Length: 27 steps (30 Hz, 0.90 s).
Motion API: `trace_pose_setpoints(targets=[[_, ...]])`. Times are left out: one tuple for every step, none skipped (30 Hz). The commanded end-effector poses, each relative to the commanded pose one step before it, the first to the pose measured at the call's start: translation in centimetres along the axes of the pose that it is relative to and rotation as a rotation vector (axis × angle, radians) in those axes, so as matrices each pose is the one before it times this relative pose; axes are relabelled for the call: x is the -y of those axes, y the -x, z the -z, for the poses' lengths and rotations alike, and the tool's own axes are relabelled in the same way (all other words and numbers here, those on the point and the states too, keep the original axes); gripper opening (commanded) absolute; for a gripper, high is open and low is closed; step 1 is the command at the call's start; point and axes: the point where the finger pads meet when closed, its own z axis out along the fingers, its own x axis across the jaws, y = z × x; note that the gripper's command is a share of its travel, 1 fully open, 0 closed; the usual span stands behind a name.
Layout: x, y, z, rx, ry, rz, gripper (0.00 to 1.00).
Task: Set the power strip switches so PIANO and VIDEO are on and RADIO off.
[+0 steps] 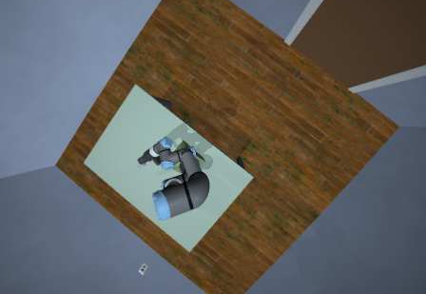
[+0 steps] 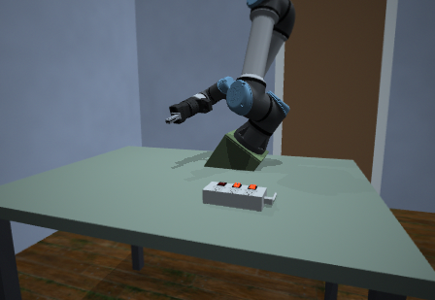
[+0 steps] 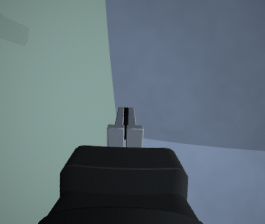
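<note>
A grey power strip (image 2: 235, 197) lies flat and right way up on the pale green table (image 2: 97, 183) (image 1: 119, 131) in front of the arm's base. It has three rocker switches in a row: the left switch (image 2: 221, 183) is dark, and the middle switch (image 2: 237, 185) and the right switch (image 2: 251, 186) glow red. I cannot read the labels. My gripper (image 2: 170, 118) (image 3: 125, 117) (image 1: 141, 164) is shut and empty. It hangs high above the table, left of and behind the strip.
The arm stands on a dark green wedge base (image 2: 235, 153) at the back of the table. The table's far edge runs just beyond the gripper in the wrist view. A brown door (image 2: 330, 71) is behind the arm. The floor is wood.
</note>
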Motion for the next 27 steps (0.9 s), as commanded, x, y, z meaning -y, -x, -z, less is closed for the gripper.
trace_pose_setpoints(targets=[[-0.023,-0.019,0.008,-0.00022,0.0006,0.00068,0.0],[0.0,0.0,0.0,0.0,0.0,0.0,0.0],[0.0,0.0,0.0,0.0,0.0,0.0,0.0],[0.0,0.0,0.0,0.0,0.0,0.0,0.0],[0.0,0.0,0.0,0.00002,-0.00001,-0.00001,0.0],[0.002,0.0,-0.002,0.00011,-0.00008,-0.00007,0.0],[0.004,0.0,-0.004,0.0003,-0.00022,-0.0002,0.0],[0.009,0.001,-0.008,0.00058,-0.00043,-0.00037,0.0],[0.014,0.001,-0.013,0.00094,-0.00069,-0.00061,0.0],[0.02,0.002,-0.019,0.00138,-0.001,-0.0007,0.0],[0.0,0.0,0.0,0.0,0.0,0.0,0.0],[0.0,0.0,0.0,0.0,0.0,0.0,0.0],[0.02,0.002,-0.019,0.00172,-0.00112,-0.00079,0.0],[0.008,-0.001,-0.008,0.00186,-0.00092,-0.00132,0.0],[0.01,-0.001,-0.009,0.00233,-0.00114,-0.00166,0.0],[0.015,0.004,-0.019,0.00267,-0.00159,-0.00232,0.0],[0.022,0.003,-0.027,0.00303,-0.00193,-0.00291,0.0],[0.068,0.008,-0.051,0.00337,-0.00273,-0.00402,0.0],[0.078,0.01,-0.059,0.00392,-0.00313,-0.00465,0.0],[0.089,0.011,-0.067,0.00451,-0.00355,-0.00531,0.0],[0.1,0.013,-0.076,0.00513,-0.00396,-0.006,0.0],[0.112,0.015,-0.085,0.00578,-0.00438,-0.00671,0.0],[0.124,0.017,-0.094,0.00647,-0.00479,-0.00744,0.0],[0.136,0.019,-0.104,0.00718,-0.00518,-0.00818,0.0],[0.148,0.021,-0.114,0.00793,-0.00556,-0.00894,0.0],[0.16,0.024,-0.124,0.0087,-0.00592,-0.00971,0.0],[0.173,0.026,-0.134,0.0095,-0.00625,-0.01048,0.0]])
